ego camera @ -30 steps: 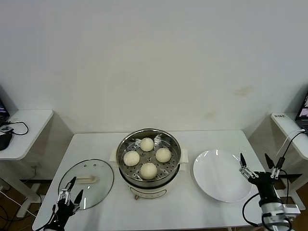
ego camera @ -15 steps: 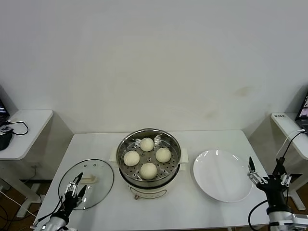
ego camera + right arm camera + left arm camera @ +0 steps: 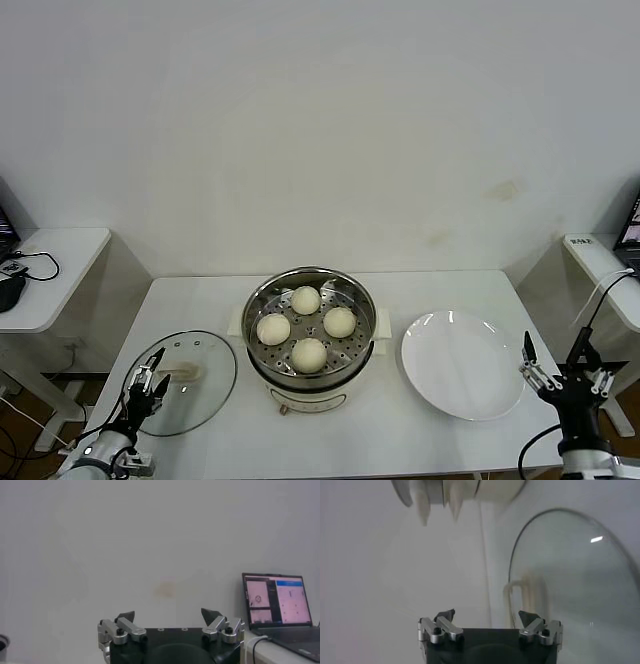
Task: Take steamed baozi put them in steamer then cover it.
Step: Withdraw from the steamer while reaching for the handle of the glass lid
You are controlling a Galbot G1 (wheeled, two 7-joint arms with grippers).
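Four buns: the steamed baozi (image 3: 307,327) all sit inside the steamer (image 3: 310,336), on its tray full of little holes. One is at 12 o'clock, one at 3, one at 6 and one at 9. They lie close together but do not touch.
Steamer: it stands in the middle of the desk (image 3: 395,429). It is a shiny round pot on a cream-white base, and its top is open.
Cover: the cover (image 3: 181,381) lies flat on the desk at 9 o'clock from the steamer, close beside it. It is clear glass with a pale bar handle in the middle. In the left wrist view the cover (image 3: 570,580) fills one side.
Plate: a white plate (image 3: 462,363) lies at 3 o'clock from the steamer, with nothing on it.
Left end effector: the left end effector (image 3: 148,380) is over the near edge of the cover, near the handle. Its fingers are spread apart and hold nothing (image 3: 486,618).
Right end effector: the right end effector (image 3: 560,367) is just past the plate's outer edge, at 3 o'clock from it. Its fingers are spread wide and hold nothing (image 3: 169,616).
Side tables: a small white table (image 3: 45,272) stands off to 9 o'clock. A laptop (image 3: 277,608) sits off to 3 o'clock.
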